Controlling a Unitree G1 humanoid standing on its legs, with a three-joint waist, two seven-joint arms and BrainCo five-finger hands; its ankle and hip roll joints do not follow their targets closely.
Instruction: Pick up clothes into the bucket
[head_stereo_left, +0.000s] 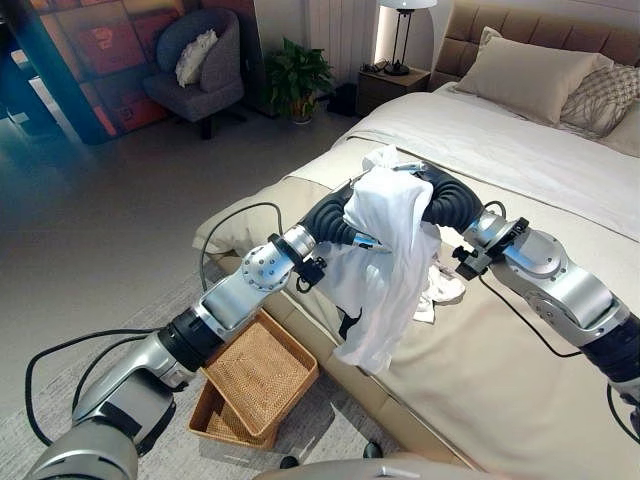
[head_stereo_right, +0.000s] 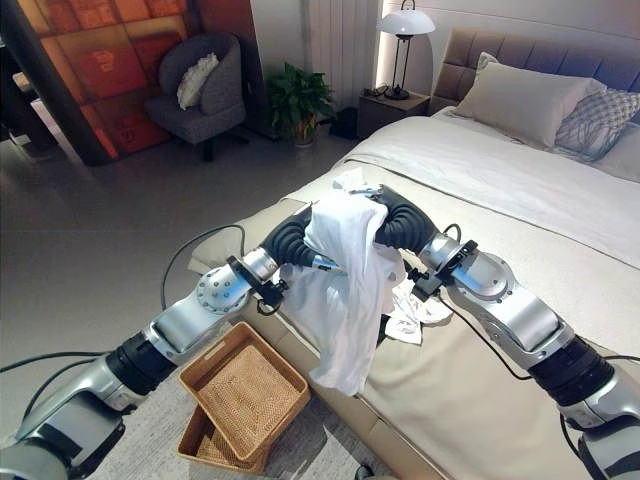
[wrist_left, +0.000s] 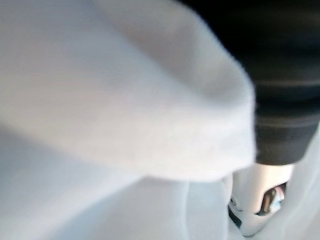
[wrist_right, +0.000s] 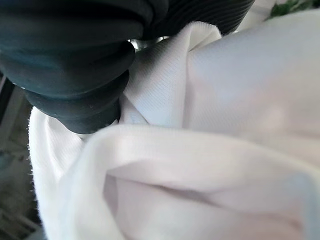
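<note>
A white garment (head_stereo_left: 385, 255) hangs draped over both hands above the bed's near edge, its lower end dangling past the mattress side. My left hand (head_stereo_left: 335, 218) comes in from the left and my right hand (head_stereo_left: 452, 200) from the right; their dark ribbed covers meet under the cloth. In the wrist views the white cloth (wrist_left: 125, 100) (wrist_right: 225, 100) lies right against each dark cover (wrist_right: 75, 60). A second small white cloth (head_stereo_left: 445, 288) lies on the bed just below the right wrist. The woven basket (head_stereo_left: 262, 372) sits on the floor beside the bed, below the left forearm.
The beige bed (head_stereo_left: 520, 380) runs to the back right with pillows (head_stereo_left: 525, 75) at its head. A nightstand with a lamp (head_stereo_left: 395, 75), a potted plant (head_stereo_left: 298, 78) and a grey armchair (head_stereo_left: 195, 70) stand at the back. Bare floor lies to the left.
</note>
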